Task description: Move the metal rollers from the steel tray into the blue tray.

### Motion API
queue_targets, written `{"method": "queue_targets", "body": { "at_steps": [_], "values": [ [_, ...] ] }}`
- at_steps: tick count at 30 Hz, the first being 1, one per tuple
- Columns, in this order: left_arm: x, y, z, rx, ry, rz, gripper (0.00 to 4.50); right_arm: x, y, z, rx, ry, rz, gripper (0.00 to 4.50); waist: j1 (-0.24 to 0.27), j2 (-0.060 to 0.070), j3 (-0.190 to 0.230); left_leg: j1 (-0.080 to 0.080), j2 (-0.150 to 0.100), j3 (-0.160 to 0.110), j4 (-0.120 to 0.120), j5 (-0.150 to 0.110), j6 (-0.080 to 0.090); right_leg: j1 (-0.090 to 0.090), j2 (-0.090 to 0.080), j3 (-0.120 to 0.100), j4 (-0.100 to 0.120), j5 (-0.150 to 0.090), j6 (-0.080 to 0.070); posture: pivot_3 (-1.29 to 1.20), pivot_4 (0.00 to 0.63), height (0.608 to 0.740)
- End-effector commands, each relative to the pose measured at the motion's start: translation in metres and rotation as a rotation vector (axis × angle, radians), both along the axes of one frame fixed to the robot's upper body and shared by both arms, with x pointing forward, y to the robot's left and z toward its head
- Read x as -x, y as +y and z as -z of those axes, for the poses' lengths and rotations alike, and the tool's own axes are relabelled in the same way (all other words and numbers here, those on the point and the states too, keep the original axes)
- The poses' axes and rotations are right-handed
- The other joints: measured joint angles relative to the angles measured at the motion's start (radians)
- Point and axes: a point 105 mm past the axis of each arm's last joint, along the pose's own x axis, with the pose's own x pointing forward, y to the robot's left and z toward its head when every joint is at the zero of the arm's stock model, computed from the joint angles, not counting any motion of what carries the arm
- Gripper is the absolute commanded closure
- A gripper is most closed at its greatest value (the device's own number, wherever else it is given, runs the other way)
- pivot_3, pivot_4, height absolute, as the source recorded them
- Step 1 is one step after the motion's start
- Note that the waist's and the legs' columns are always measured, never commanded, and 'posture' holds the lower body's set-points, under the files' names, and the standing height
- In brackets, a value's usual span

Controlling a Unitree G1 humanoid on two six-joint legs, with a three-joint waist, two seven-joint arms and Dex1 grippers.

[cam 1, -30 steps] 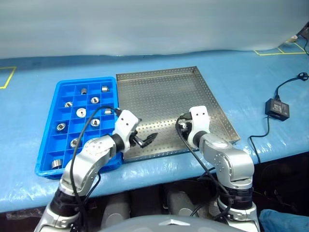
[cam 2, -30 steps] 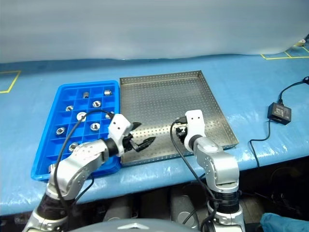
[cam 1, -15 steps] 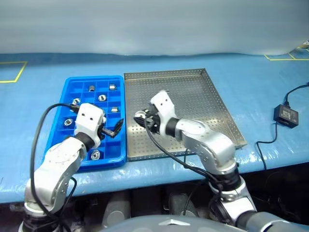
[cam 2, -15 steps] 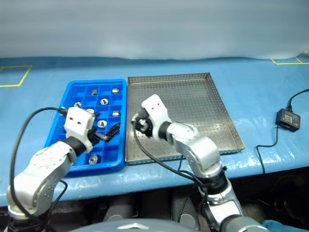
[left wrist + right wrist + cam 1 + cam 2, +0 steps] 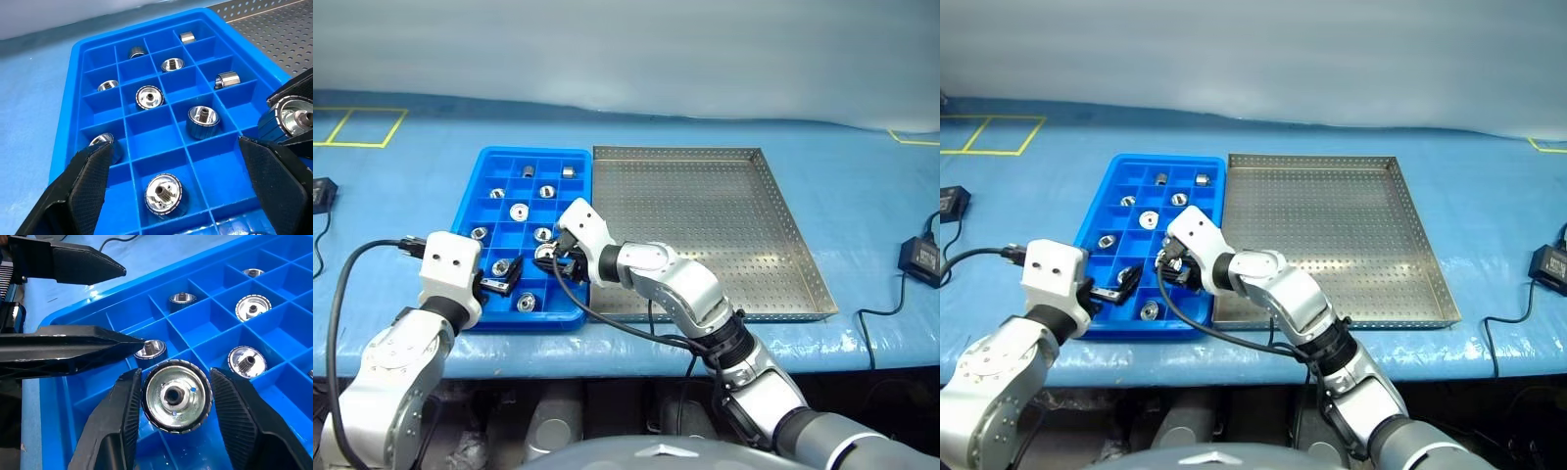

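Head camera first: my right tool (image 5: 561, 262) is over the near end of the blue tray (image 5: 505, 157), with a shiny roller (image 5: 546, 253) between its fingers. My left tool (image 5: 499, 278) is spread wide with nothing in it, over the tray's near compartments. The steel tray (image 5: 783, 211) sits right beside the blue one on the blue worktop (image 5: 411, 166), and I can't spot a roller on it. A small black box (image 5: 918, 259) with a cable lies off to the right.

Left wrist camera: both fingers far apart, blue compartments between them, with single rollers (image 5: 149, 97) in several.

Right wrist camera: the round knurled roller sits between my two ribbed fingers (image 5: 128, 406), over a compartment; whether they're still squeezing it I can't tell. No brand or writing readable anywhere.
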Motion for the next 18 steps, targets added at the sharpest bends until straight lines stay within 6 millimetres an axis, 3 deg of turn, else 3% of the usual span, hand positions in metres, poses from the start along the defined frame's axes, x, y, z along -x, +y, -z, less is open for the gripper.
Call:
{"method": "queue_targets", "body": {
  "at_steps": [1, 2, 8, 12, 18],
  "values": [
    [-0.001, -0.009, -0.011, -0.008, -0.046, 0.036, 0.00, -0.002, 0.000, -0.017, -0.050, -0.077, 0.015, 1.08, 0.000, 0.000, 0.000, 0.000, 0.000, 0.000, 0.000, 0.000, 0.000, 0.000, 0.000, 0.000, 0.000, 0.000, 0.000, 0.28, 0.150, 0.740],
    [-0.002, -0.011, -0.010, -0.006, -0.044, 0.046, 0.00, -0.004, -0.002, -0.020, -0.062, -0.094, 0.031, 0.80, 0.000, 0.000, 0.000, 0.000, 0.000, 0.000, 0.000, 0.000, 0.000, 0.000, 0.000, 0.000, 0.000, 0.000, 0.000, 0.27, 0.150, 0.740],
    [-0.011, -0.026, -0.009, 0.018, -0.051, 0.110, 0.00, -0.018, -0.034, -0.036, -0.117, -0.173, 0.161, 0.80, 0.001, 0.000, 0.000, -0.001, -0.001, 0.000, -0.001, 0.000, 0.000, 0.000, 0.000, 0.000, 0.000, 0.000, -0.001, 0.25, 0.150, 0.740],
    [-0.028, -0.037, -0.012, 0.033, -0.100, 0.135, 0.00, -0.035, -0.085, -0.036, -0.076, -0.231, 0.350, 0.80, 0.004, 0.000, 0.000, -0.001, -0.001, 0.000, -0.001, 0.000, 0.000, 0.000, 0.000, -0.001, -0.001, 0.000, -0.001, 0.22, 0.150, 0.740],
    [-0.051, -0.048, -0.014, 0.068, -0.142, 0.217, 0.00, -0.034, -0.150, -0.024, 0.043, -0.239, 0.440, 0.80, -0.015, 0.000, 0.000, -0.001, -0.001, 0.001, -0.001, 0.000, 0.000, 0.000, 0.000, 0.000, -0.001, 0.000, -0.001, 0.12, 0.150, 0.740]
  ]
}}
